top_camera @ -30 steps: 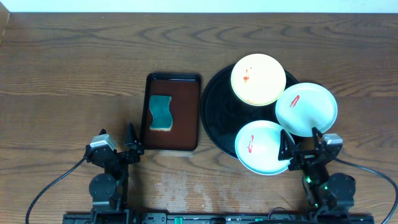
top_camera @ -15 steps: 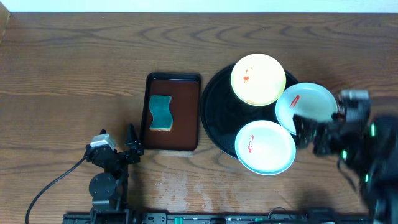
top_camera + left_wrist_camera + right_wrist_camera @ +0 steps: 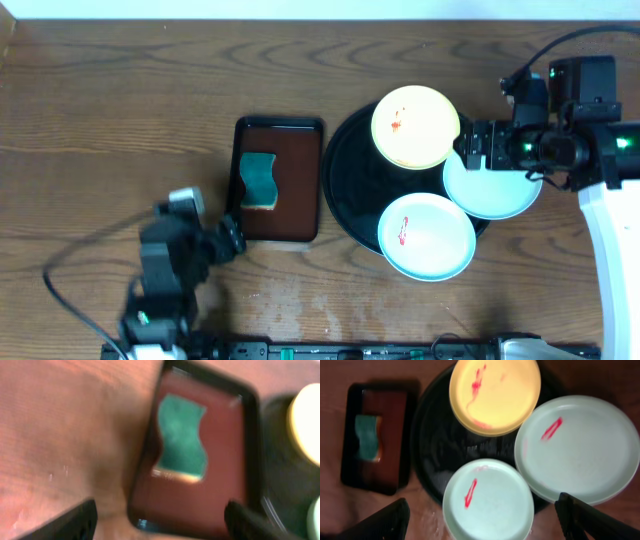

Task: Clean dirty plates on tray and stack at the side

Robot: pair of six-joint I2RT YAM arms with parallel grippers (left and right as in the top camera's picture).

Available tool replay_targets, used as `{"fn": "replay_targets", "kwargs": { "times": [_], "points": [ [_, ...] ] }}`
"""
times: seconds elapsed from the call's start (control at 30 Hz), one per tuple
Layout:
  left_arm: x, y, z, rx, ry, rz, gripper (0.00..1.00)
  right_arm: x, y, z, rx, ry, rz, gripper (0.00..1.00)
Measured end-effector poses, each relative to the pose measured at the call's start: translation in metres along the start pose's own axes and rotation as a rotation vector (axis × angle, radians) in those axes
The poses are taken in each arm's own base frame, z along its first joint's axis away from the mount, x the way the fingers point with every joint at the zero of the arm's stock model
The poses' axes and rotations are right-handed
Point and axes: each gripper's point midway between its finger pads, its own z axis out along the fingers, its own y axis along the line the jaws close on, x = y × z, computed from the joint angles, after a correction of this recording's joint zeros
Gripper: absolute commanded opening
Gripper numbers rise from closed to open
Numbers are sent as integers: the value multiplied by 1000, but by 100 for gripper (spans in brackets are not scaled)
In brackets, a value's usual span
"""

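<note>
The black round tray (image 3: 350,185) holds a pale yellow plate (image 3: 415,127) with a red smear at its back. A mint plate (image 3: 427,237) with a red streak overhangs its front rim. A second smeared mint plate (image 3: 490,190) overhangs its right rim. My right gripper (image 3: 474,146) hovers open and empty above the gap between the yellow plate and the right mint plate. The right wrist view shows the yellow plate (image 3: 495,395), the right mint plate (image 3: 577,450), the front mint plate (image 3: 487,500), the tray (image 3: 437,445) and the open jaws (image 3: 482,505). My left gripper (image 3: 230,240) is open and empty.
A rectangular dark-brown tray (image 3: 300,180) left of the black tray holds a teal sponge (image 3: 259,180). The blurred left wrist view shows this tray (image 3: 225,460) and sponge (image 3: 182,437) just ahead of the open jaws (image 3: 160,512). The right arm's white link (image 3: 615,250) runs along the right edge.
The right arm rose and moved back, over the plates. The left arm came down and moved towards the brown tray. The plates have not moved.
</note>
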Motion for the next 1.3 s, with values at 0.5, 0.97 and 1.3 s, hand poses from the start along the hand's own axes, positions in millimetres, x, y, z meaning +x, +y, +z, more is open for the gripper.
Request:
{"fn": "replay_targets", "kwargs": {
  "times": [0.5,0.97,1.3],
  "points": [
    [-92,-47,13,-19,423,-114,75,-17,-27,91,37,132,34,90],
    [-53,-51,55,-165,558,42,38,-7,-37,135,77,227,31,82],
    [-26,-32,106,-273,646,31,37,-9,-40,136,102,219,21,81]
  ]
}}
